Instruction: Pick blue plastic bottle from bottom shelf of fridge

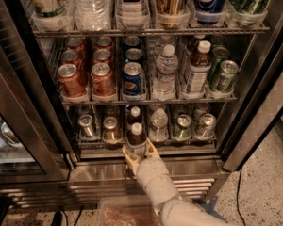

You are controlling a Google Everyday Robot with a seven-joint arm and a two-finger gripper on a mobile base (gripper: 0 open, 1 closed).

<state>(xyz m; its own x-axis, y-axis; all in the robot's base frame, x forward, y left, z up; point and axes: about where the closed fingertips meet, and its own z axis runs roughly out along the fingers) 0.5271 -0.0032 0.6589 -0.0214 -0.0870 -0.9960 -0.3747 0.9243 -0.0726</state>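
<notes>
Arm (pixel 165 197): white, enters at bottom centre and slants up-left to the sill (pixel 99 169) of the fridge (pixel 254 98).

Gripper (pixel 139 153): at the front edge of the bottom shelf (pixel 198 139), just below frame centre. Fingers (pixel 129 157) are closed, one on each side of the blue bottle's foot. They grip it.

Blue bottle (pixel 137 139): upright at the front of the middle lane. White cap, dark contents, pale label; its lower part is hidden behind the gripper.

Around it:
- Twin bottle (pixel 135 115) directly behind in the same lane.
- Small can (pixel 111 128) in the lane to the left.
- Water bottle (pixel 158 125) in the lane to the right, with green cans (pixel 183 126) beyond it.
- Clear dividers separate the lanes.
- Rack above holds red cans (pixel 102 78) and a Pepsi can (pixel 132 78).
</notes>
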